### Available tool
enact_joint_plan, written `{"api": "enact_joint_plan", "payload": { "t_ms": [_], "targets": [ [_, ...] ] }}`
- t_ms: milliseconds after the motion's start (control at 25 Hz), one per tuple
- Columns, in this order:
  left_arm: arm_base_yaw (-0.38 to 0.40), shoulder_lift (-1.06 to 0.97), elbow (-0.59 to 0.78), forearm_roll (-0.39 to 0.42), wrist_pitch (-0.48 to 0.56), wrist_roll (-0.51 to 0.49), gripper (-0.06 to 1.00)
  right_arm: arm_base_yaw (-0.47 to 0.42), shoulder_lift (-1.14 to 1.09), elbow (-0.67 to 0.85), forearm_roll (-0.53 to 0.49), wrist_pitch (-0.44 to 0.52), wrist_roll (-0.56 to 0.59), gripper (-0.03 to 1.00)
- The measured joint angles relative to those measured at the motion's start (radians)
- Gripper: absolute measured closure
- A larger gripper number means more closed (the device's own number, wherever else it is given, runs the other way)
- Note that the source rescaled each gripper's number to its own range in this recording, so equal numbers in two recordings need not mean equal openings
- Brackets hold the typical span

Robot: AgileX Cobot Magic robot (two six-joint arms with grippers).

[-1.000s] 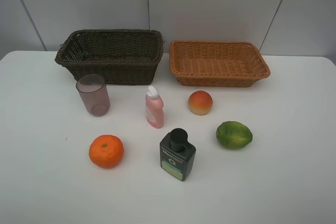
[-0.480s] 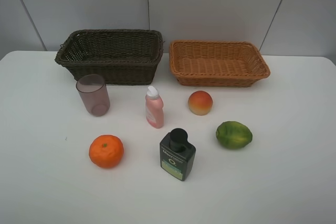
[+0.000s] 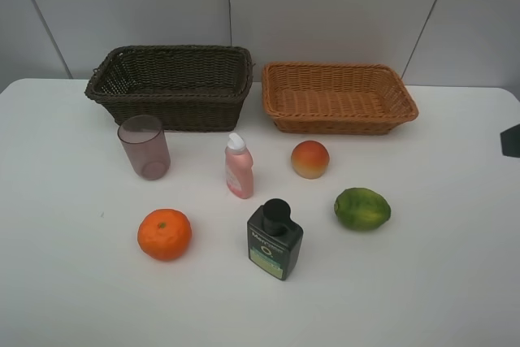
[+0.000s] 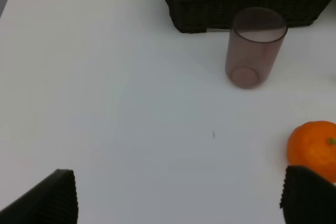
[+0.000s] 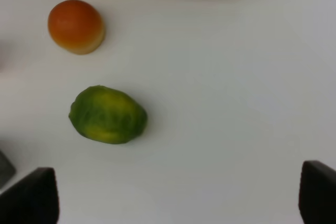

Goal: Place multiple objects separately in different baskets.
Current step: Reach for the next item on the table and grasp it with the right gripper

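Note:
On the white table stand a dark brown basket (image 3: 172, 111) and a light tan basket (image 3: 337, 125), both empty. In front lie a mauve cup (image 3: 145, 147), pink bottle (image 3: 238, 166), peach (image 3: 309, 159), lime (image 3: 361, 209), tangerine (image 3: 164, 234) and dark green bottle (image 3: 275, 240). My left gripper (image 4: 178, 203) is open and empty. My right gripper (image 5: 173, 198) is open and empty.
A dark part of the right arm (image 3: 510, 140) shows at the right edge of the high view. The left arm is out of that view. A grey wall rises behind the baskets. The dark basket's wall (image 4: 247, 3) stands just behind the cup.
A dark part of the right arm has come into the high view at its right edge. The objects and baskets have not moved.

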Motion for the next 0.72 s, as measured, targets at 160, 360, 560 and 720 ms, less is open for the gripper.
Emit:
{"api": "enact_joint_plan", "payload": {
  "t_ms": [160,360,560,720],
  "targets": [
    [0.000,0.000,0.000,0.000,0.000,0.000,-0.06,0.128,0.161,-0.044,-0.023,-0.026,0.016,-0.01],
    [0.000,0.000,0.000,0.000,0.000,0.000,-0.06,0.279,0.357,-0.094,-0.108,-0.077,0.096,-0.01],
    [0.000,0.000,0.000,0.000,0.000,0.000,-0.06,0.351,0.546,-0.204,-0.143,-0.092,0.132,-0.01],
    [0.000,0.000,0.000,0.000,0.000,0.000,-0.06,0.367,0.667,-0.291,-0.147,-0.093,0.133,-0.01]
  ]
}}
